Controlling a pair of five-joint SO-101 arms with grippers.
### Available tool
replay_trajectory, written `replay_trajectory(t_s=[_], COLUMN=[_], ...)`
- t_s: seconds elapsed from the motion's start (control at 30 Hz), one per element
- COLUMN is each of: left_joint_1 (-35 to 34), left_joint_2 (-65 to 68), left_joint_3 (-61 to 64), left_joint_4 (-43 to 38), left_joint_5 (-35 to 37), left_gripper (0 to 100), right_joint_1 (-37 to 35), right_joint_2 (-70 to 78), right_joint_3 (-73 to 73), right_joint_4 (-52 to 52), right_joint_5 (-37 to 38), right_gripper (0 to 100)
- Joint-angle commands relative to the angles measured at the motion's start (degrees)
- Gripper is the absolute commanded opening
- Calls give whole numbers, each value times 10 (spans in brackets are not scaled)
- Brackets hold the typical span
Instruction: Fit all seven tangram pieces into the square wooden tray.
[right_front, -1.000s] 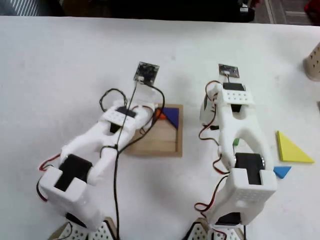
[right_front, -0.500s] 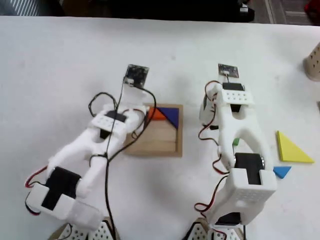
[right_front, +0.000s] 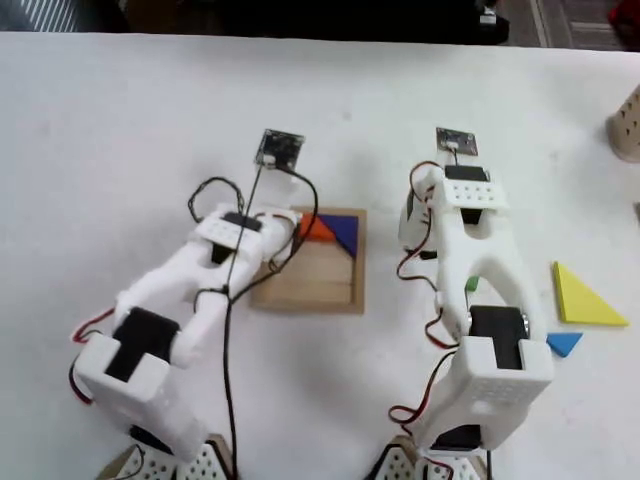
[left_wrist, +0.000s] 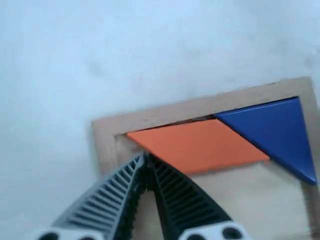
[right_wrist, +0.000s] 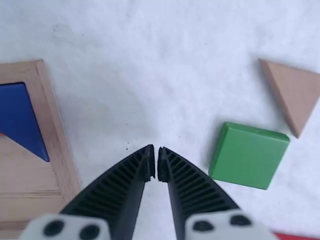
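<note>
The square wooden tray (right_front: 330, 285) lies between the two arms. An orange parallelogram (left_wrist: 200, 145) and a big blue triangle (left_wrist: 272, 132) sit side by side along one edge inside the tray (left_wrist: 200, 105). My left gripper (left_wrist: 146, 160) is shut, its tips at the orange piece's pointed corner near the tray's corner. My right gripper (right_wrist: 154, 152) is shut on nothing above bare table, between the tray's rim (right_wrist: 52, 125) and a green square (right_wrist: 248, 155). Beyond the square lies a tan triangle (right_wrist: 295, 92). A yellow triangle (right_front: 585, 295) and a small blue triangle (right_front: 564, 343) lie right of the right arm.
Cables loop over the left arm (right_front: 190, 285) and across the tray's left side. A pale wooden object (right_front: 628, 125) stands at the table's right edge. A sliver of something red (right_wrist: 295, 235) shows beside the green square.
The left arm swung left off the tray, then came partway back right, leaving more of the orange piece showing. The right arm has kept still.
</note>
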Motion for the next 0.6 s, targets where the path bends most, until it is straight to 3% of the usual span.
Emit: replay_trajectory(t_s=[0.0, 0.37, 0.57], left_joint_1=[30, 25, 72], left_joint_2=[-7, -82, -186], left_joint_3=[-30, 25, 111], left_joint_4=[-11, -11, -16], left_joint_5=[-14, -15, -18], left_gripper=[20, 20, 20], right_joint_1=[-5, -5, -5], right_joint_2=[-3, -3, -3], right_joint_3=[-4, -4, -3], right_joint_4=[-7, -7, -12], right_joint_5=[8, 8, 8], right_gripper=[18, 18, 18])
